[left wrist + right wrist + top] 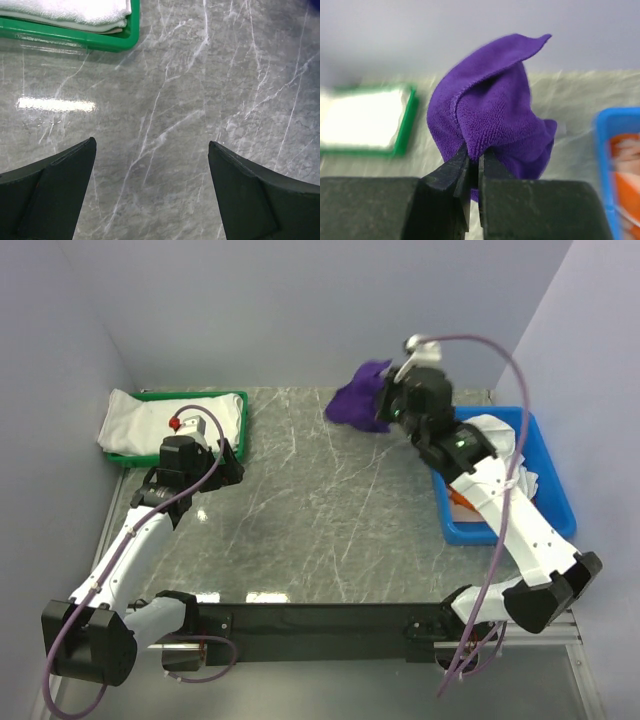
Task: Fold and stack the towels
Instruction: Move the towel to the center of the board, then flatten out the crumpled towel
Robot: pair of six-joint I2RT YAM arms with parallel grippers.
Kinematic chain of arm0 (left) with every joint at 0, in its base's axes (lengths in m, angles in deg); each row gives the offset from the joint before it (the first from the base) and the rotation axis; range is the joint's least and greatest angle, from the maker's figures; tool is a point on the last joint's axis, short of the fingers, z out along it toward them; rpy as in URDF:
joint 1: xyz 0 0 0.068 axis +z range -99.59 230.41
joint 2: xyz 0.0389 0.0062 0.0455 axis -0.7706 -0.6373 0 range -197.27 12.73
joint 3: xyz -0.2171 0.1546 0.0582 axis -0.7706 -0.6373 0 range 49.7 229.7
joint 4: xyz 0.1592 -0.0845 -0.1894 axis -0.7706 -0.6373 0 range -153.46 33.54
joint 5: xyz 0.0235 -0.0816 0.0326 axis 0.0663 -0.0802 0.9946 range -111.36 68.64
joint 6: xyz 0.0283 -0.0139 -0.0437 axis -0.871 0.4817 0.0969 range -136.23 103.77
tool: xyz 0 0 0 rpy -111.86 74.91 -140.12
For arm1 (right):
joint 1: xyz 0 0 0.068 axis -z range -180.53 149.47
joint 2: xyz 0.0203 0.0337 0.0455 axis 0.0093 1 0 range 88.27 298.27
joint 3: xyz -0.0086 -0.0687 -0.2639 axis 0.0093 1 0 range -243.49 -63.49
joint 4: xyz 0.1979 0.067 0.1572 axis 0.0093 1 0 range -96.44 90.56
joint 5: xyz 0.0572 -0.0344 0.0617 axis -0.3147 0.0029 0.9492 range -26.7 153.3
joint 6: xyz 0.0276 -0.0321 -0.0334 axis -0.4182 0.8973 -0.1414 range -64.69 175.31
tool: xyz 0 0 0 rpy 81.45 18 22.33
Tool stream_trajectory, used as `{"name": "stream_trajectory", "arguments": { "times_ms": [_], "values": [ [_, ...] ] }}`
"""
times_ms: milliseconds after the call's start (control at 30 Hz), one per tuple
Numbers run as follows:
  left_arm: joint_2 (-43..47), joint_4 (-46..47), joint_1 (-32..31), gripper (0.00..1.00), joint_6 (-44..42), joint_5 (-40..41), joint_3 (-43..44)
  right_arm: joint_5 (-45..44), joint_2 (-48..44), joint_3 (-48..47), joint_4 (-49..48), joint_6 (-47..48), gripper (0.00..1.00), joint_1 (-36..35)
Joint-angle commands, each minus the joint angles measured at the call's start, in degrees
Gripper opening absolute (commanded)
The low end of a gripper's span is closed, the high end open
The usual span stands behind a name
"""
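Note:
A deep purple towel [360, 396] hangs bunched above the back of the table, pinched in my right gripper [392, 400]. The right wrist view shows the purple towel [490, 110] clamped between the nearly closed jaws of the right gripper [474, 159]. A folded white towel [150, 420] lies in the green tray [238, 430] at back left; its edge shows as the white towel [75, 12] in the left wrist view. My left gripper [228, 458] hovers beside the tray, and the left gripper [152, 145] is open over bare marble. White and orange towels [500, 440] lie in the blue bin [555, 495].
The blue bin stands at the right edge, under the right arm. The green tray [100, 42] fills the back left corner. Walls close in the table at the back and on both sides. Grey marble tabletop [330, 510] lies between the tray and the bin.

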Motion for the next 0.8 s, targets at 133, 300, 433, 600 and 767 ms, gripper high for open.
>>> {"name": "stream_trajectory", "arguments": {
  "times_ms": [133,300,433,600,767],
  "values": [
    [0.41,2.71,0.18,1.0,-1.33,-0.9,0.02,17.99,-6.14,24.41,-3.51,-0.43,0.4,-12.34],
    [0.85,5.26,0.18,0.99,-0.55,-8.08,-0.77,20.14,-9.74,35.4,1.57,-0.77,0.77,-21.33],
    [-1.24,8.17,-0.61,0.99,1.56,-13.28,-1.3,10.21,-13.79,39.98,0.98,-2.8,0.83,-19.85],
    [-5.99,8.25,-5.52,0.96,5.95,-14.7,0.37,13.44,-10.03,41.21,-3.41,-5.08,0.74,-6.69],
    [-14.08,8.87,-15.8,0.92,8.07,-8.56,5.37,13.79,-1.42,40.52,-9.65,-8.42,0.67,-0.78]
  ]
}}
